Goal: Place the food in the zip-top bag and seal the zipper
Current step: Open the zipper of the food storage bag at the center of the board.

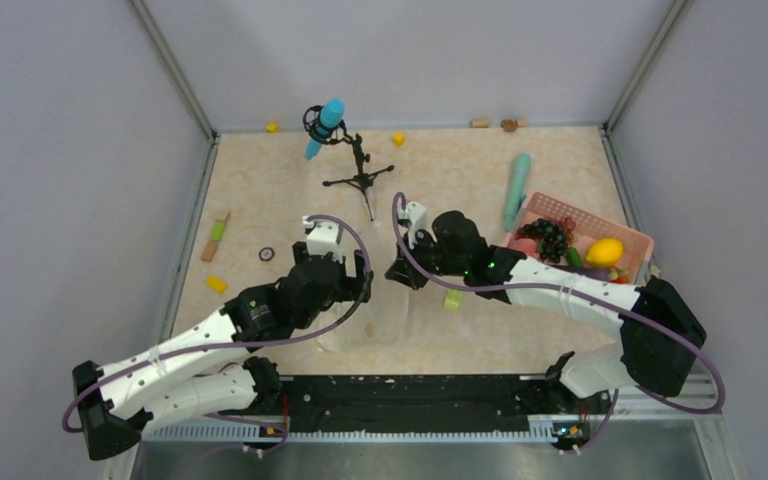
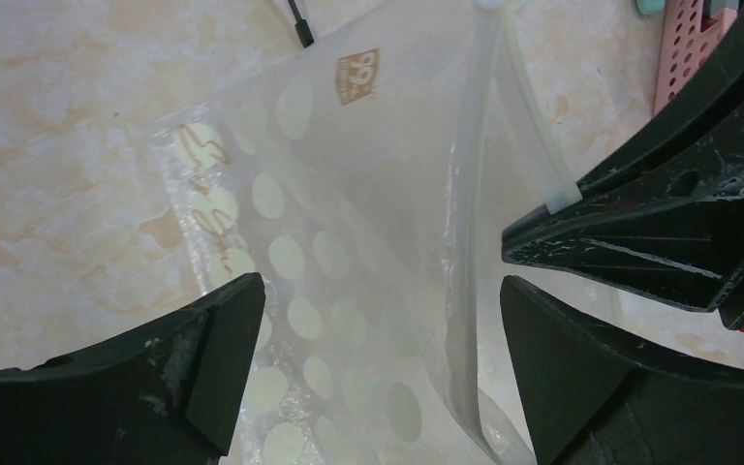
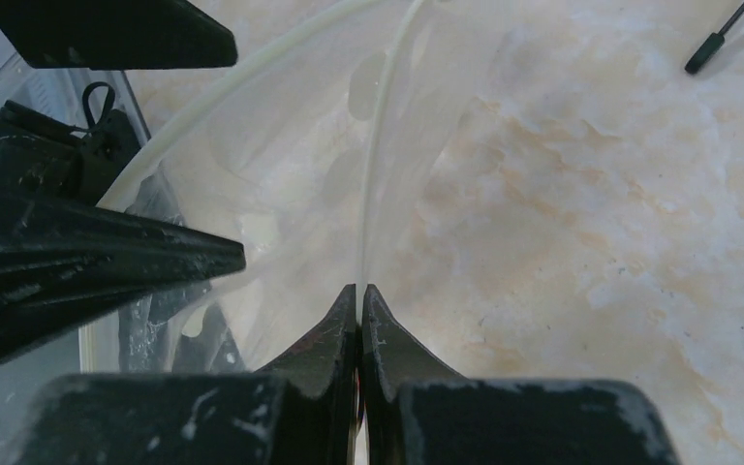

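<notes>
We judge the step in hand to be opening the pouch, with no loading begun; the zip-top bag [image 1: 385, 318] lies on the table toward the 6 o'clock edge, between the two wrists, and we see no food inside it; the food sits in the pink basket [image 1: 582, 212] at about 3 o'clock from the bag, the grape bunch [image 1: 550, 238] and the lemon [image 1: 603, 250] plainest among it

The right gripper [image 3: 360, 291] is pressed closed with its tips meeting on the thin white line of the zipper [image 3: 373, 174], so it has one lip of the mouth pinched; the left gripper [image 2: 383, 320] stands wide open over the dotted film, holding nothing, though we cannot tell whether its fingers touch the plastic

The next move, as we read it, calls for the left jaws to close on the opposite lip alone, not both layers, and then draw away from the right so the mouth gapes; the slack, slippery film could fold or slip out

As for writing, a small brown label [image 2: 356, 76] near 12 o'clock in the left wrist view shows two digits, 99 or 66 depending on which way up; a gold script [image 2: 208, 194] along the bag's edge at 9 o'clock is too faint for us to read
</notes>
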Controlling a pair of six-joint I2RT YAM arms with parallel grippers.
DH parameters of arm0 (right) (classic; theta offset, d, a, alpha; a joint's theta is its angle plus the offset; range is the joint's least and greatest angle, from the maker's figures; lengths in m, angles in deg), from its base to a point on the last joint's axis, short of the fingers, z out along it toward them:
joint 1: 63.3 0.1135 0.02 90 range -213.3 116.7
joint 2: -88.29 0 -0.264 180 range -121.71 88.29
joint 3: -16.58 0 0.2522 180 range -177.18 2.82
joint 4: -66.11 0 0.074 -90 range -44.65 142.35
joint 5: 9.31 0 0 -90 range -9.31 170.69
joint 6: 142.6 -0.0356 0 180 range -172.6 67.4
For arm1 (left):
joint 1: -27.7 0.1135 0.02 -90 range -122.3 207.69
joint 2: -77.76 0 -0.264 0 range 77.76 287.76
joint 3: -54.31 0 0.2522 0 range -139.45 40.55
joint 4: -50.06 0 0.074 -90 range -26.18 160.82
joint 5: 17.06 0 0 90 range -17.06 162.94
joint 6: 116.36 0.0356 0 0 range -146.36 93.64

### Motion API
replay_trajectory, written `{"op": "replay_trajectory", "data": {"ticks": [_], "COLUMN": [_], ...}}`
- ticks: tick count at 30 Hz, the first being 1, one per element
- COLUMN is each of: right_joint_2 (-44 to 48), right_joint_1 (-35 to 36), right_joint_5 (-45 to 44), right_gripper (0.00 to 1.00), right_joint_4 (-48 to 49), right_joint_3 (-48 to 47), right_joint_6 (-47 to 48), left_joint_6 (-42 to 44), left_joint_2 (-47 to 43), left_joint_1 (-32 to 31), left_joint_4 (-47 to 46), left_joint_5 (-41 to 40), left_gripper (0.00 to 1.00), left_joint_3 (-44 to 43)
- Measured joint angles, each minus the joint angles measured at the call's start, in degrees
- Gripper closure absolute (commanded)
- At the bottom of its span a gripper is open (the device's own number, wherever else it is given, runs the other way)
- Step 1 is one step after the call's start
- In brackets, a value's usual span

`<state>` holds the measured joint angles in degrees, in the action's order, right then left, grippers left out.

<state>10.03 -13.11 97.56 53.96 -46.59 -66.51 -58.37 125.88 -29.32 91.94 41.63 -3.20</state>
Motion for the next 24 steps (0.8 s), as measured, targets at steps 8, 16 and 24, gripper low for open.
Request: {"op": "replay_trajectory", "data": {"ticks": [8,16,24], "right_joint_2": [-2.03,-0.61,2.91], "right_joint_1": [0.33,-3.13,-13.29], "right_joint_5": [2.14,-4.57,-5.16], "right_gripper": [1.00,1.00,1.00], "right_joint_4": [-4.02,-11.28,-12.87], "right_joint_3": [-6.05,-8.81,-5.29], "right_joint_6": [2.51,3.34,2.49], "left_joint_6": [0.72,-1.05,-3.48], "left_joint_2": [4.09,5.35,4.42], "left_joint_1": [0.02,0.02,-0.26], "left_joint_4": [-0.07,8.81,9.20], "left_joint_5": [1.46,1.18,-1.38], "left_gripper": [0.40,0.82,1.00], "left_joint_3": [-0.13,-5.42,-5.77]}}
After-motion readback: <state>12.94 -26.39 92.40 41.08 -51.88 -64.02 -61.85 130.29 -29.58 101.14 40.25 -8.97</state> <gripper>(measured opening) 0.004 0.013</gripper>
